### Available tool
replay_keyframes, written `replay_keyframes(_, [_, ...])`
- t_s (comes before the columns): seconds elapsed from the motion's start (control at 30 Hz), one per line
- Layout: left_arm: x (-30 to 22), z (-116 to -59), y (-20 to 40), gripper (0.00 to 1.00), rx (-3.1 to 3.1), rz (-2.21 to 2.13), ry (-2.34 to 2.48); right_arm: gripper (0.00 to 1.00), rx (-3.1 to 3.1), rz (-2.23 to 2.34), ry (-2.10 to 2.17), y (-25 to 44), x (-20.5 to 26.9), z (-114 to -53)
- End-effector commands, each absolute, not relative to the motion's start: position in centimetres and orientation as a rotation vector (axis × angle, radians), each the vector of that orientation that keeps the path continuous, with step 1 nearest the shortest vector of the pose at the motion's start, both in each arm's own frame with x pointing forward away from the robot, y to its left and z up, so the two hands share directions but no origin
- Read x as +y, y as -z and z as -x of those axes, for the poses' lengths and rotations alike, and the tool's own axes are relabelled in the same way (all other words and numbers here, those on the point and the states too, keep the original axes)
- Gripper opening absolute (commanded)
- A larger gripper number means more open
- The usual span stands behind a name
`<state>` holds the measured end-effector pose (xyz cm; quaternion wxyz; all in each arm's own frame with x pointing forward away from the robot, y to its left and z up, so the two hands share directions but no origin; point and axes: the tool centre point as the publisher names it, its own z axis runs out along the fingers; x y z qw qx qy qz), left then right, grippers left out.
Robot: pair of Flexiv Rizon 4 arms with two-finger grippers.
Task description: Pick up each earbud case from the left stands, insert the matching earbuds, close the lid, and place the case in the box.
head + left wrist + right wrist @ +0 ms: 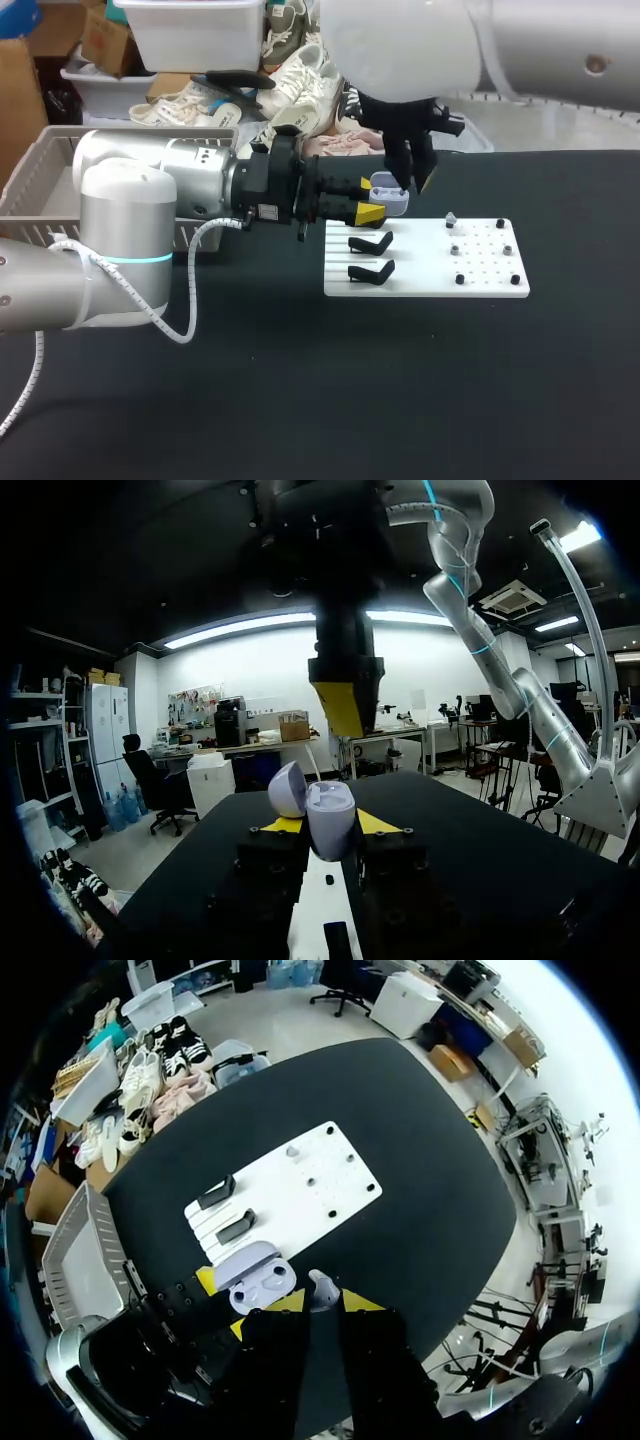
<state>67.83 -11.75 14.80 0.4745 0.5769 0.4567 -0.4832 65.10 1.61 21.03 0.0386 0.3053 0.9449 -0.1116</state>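
Head view: left gripper [377, 198], centre of frame, is clenched on the open lavender earbud case [391, 197], held just above the upper left corner of the white stand board [480, 285]; right gripper [409, 178] hangs directly over the case. Left wrist view: case [324, 816] sits lid-open between both yellow tips, right gripper [345, 708] above it. Right wrist view: right gripper [322, 1302] pinches an earbud [321, 1286] just beside the open case [255, 1278].

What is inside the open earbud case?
The earbud case shows two round wells, seemingly empty. The left gripper covers its underside. The earbud in the right gripper is outside.
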Motion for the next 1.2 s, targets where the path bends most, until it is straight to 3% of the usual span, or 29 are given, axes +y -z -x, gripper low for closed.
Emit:
replay_keyframes(0.03, [-11.7,-67.8,-14.7,0.00,1.115,-1.409,1.180,0.00,2.901,-0.946,0.398,-21.2,1.9,-65.3])
replay_keyframes(0.3, [-11.7,-67.8,-14.7,0.00,1.115,-1.409,1.180,0.00,2.901,-0.946,0.398,-21.2,1.9,-65.3])
replay_keyframes(0.67, [-11.7,-67.8,-14.7,0.00,1.115,-1.409,1.180,0.00,2.832,-1.300,0.233,-21.8,2.3,-65.6])
replay_keyframes(1.2, [-11.7,-67.8,-14.7,0.00,1.115,-1.409,1.180,0.00,2.838,-1.226,0.086,-21.4,3.8,-65.3])
